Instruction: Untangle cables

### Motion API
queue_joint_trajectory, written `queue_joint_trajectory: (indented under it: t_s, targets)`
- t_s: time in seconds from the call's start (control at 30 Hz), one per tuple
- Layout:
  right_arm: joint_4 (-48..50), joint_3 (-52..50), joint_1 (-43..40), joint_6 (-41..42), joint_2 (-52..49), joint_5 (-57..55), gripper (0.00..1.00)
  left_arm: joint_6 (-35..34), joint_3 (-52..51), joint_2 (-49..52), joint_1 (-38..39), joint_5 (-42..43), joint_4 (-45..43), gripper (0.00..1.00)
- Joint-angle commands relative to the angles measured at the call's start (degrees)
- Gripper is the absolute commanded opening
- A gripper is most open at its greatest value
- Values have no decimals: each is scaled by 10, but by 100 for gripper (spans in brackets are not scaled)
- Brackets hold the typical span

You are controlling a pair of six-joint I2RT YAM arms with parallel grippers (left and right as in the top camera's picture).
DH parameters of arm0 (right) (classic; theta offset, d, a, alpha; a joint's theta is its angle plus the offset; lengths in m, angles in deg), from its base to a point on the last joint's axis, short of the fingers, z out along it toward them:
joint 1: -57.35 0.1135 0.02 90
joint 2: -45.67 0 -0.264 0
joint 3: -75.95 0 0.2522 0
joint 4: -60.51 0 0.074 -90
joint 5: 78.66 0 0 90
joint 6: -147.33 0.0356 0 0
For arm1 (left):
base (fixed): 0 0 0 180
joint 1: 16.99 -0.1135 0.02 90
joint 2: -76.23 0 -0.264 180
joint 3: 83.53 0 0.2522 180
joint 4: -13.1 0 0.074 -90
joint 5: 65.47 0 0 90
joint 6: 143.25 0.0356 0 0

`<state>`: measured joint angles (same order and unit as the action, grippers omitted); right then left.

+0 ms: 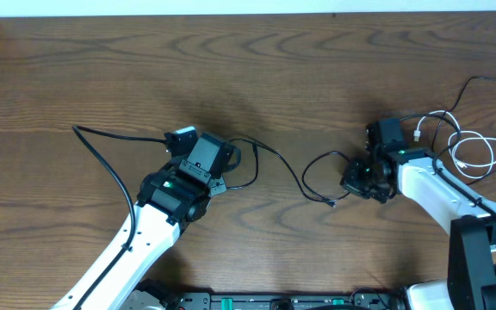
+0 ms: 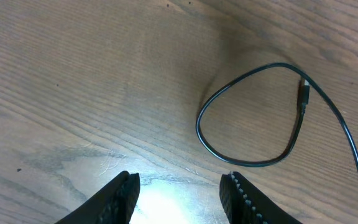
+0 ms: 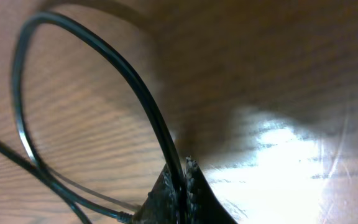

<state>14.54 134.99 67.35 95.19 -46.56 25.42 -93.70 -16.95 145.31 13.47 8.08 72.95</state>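
A thin black cable (image 1: pixel 275 158) runs from a small loop beside my left gripper (image 1: pixel 224 165) across to a second loop (image 1: pixel 315 164) by my right gripper (image 1: pixel 351 177). My left gripper (image 2: pixel 179 202) is open and empty well above the wood. The black cable's loop (image 2: pixel 247 163) and its plug end (image 2: pixel 304 94) lie ahead of it, apart from the fingers. My right gripper (image 3: pixel 182 186) is shut on the black cable (image 3: pixel 143 102), which arcs away to the upper left. A white cable (image 1: pixel 480 157) lies coiled at the far right.
The wooden table (image 1: pixel 231 69) fills the view. Another thin black cord (image 1: pixel 485 81) curves at the top right edge. A thicker black arm cable (image 1: pixel 102 159) sweeps out left of the left arm. The right arm's base (image 1: pixel 480 258) stands at the bottom right.
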Motion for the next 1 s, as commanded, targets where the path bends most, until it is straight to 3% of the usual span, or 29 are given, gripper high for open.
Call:
queue_joint_trajectory:
  t_s: [0.0, 0.1, 0.3, 0.47, 0.67, 0.8, 0.87, 0.97]
  targets:
    - [3, 60, -38, -90, 48, 15, 1, 3, 2, 2, -3, -7, 2, 47]
    - [3, 159, -120, -164, 116, 10, 1, 3, 2, 2, -3, -6, 2, 47]
    - [28, 298, -290, -178, 182, -115, 1, 3, 2, 2, -3, -6, 2, 47]
    - [69, 309, -405, -178, 197, -127, 1, 3, 2, 2, -3, -6, 2, 47]
    - [38, 309, -441, -206, 156, -126, 2, 3, 2, 2, -3, -6, 2, 47]
    - [9, 309, -441, -223, 115, -101, 56, 3, 2, 2, -3, -6, 2, 48]
    - [-5, 309, -441, -224, 98, -53, 67, 3, 2, 2, -3, -6, 2, 48]
    - [-21, 309, -435, -255, 78, 62, 68, 3, 2, 2, -3, -6, 1, 48]
